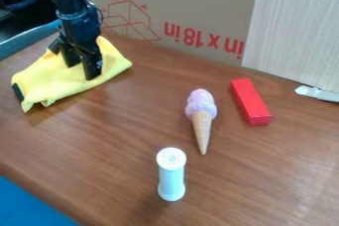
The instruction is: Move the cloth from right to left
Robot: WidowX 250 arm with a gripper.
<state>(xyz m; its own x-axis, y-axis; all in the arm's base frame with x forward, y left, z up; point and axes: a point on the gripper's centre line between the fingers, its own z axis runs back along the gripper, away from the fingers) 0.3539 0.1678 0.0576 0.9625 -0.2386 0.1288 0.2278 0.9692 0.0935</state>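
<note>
Long lilac-&-tan toy ice-cream cone (201, 116): lilac scoop w/ pinkish tints, tan tip. Next to cone, long rectangular block (250, 101), solid red. Near cone's tip, white spool of thread, pale-blue tint on body. Well apart from cone, crumpled yellow fabric cloth (56, 79), plain w/ dark patch at 1 end. Under cone, flat brown wood-grain tabletop (119, 145), darker streaks.

A hand could pass over the brown table (129, 126) between the yellow cloth (56, 81) and the toy ice cream cone (201, 108). Farther right, the cone, the upright white cylinder (171, 178) and the red block (250, 101) are obstacles, and the cardboard (218, 2) bars the back.
</note>
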